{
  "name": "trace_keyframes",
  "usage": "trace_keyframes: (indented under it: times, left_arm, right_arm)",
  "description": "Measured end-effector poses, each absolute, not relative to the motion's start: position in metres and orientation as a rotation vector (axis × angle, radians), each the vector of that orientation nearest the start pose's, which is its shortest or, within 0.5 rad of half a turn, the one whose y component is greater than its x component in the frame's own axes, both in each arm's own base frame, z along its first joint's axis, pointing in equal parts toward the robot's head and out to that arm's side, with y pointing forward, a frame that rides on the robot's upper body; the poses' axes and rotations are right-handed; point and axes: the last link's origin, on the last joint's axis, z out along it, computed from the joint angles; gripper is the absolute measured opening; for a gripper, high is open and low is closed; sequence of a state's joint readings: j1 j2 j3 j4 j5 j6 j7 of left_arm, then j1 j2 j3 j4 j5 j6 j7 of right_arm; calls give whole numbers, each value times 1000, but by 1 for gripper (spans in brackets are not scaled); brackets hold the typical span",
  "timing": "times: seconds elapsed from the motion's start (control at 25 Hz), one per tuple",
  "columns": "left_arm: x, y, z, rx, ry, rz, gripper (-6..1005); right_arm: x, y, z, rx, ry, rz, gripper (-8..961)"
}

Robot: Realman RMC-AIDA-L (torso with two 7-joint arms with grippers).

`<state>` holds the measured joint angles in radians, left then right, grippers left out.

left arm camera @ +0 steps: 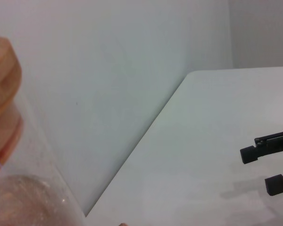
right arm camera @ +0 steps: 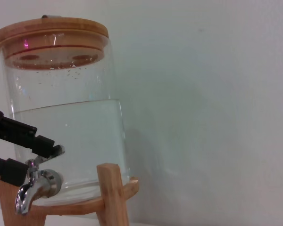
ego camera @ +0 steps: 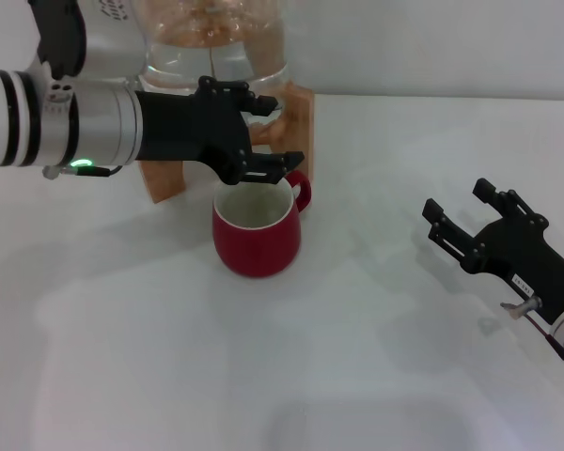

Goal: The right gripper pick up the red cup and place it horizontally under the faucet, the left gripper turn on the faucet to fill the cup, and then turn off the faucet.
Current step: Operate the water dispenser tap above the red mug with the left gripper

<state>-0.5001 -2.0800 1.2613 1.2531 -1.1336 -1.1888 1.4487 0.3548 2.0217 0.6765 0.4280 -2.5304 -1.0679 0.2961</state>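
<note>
No brand or readable writing shows; a small pale label on the right claw (ego camera: 462,218) is too small to read.

The left claw (ego camera: 268,136) reaches in from the robot's left, its white-and-silver arm level across the head view, a green light glowing on the underside of the wrist. Its black fingers stand apart at the front of the glass jar (right arm camera: 70,122), both near the faucet's lever. In the right wrist view the two black fingers (right arm camera: 23,134) bracket the chrome tap's small lever, the upper one touching or just beside it; whether they press it I cannot tell.

The right claw rests low over the bench (ego camera: 263,376) at the robot's right, well apart from the cup, fingers spread and holding nothing. It points toward the jar.

The red cup (ego camera: 257,230) stands upright on the bench just in front of the wooden stand (right arm camera: 111,193), under the left claw, its loop handle turned to the robot's right and back. Its cream inside is visible; whether water lies in it I cannot tell.

The jar sits in the stand with a wooden lid (right arm camera: 49,35) on top, clear water filling it to about the middle of its height.
</note>
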Motion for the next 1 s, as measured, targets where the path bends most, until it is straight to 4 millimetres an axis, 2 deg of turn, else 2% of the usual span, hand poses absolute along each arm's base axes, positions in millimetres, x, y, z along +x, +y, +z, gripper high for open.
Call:
trace_keyframes:
  times: [0.28, 1.0]
  left_arm:
    - [-157, 382, 5, -2654, -72, -220, 756]
    - [-157, 385, 6, -2635, -68, -220, 756]
  right_arm:
    - [280, 305, -69, -1977, 594, 874, 802]
    - [279, 307, -69, -1974, 592, 875, 803]
